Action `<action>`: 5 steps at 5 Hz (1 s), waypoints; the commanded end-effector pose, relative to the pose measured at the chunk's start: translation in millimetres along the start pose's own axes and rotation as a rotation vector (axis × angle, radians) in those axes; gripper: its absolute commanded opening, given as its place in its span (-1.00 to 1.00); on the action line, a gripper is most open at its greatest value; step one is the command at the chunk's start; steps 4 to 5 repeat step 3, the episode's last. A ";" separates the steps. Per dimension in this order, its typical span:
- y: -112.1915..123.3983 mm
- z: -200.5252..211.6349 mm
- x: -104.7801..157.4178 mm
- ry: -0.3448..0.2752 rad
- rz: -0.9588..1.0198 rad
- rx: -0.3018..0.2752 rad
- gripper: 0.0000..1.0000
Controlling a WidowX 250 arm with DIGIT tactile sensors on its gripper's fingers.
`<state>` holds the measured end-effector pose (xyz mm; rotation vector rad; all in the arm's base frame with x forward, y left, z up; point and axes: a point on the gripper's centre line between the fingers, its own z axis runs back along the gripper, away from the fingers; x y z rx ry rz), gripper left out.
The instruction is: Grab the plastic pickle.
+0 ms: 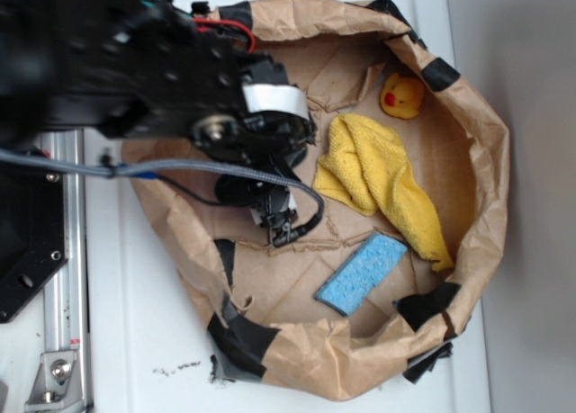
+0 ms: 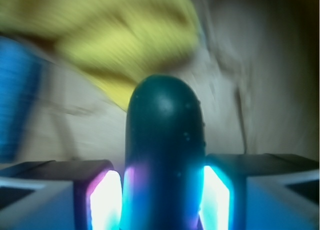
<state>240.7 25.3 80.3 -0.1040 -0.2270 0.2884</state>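
Pickle [image 2: 165, 155] dark green, glossy, rounded end; pincer [image 2: 165, 200] clamped on both its sides.

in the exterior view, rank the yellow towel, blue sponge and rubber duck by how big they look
Largest to smallest in the exterior view:
1. yellow towel
2. blue sponge
3. rubber duck
All three lie inside the paper bag at a similar distance from the camera, so the ranking seems fair.
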 end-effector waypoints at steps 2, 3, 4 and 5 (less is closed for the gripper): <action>-38.2 88.3 33.5 0.052 -0.384 0.099 -1.00; -34.8 79.5 35.8 0.049 -0.350 0.129 -1.00; -34.8 79.5 35.8 0.049 -0.350 0.129 -1.00; -34.8 79.5 35.8 0.049 -0.350 0.129 -1.00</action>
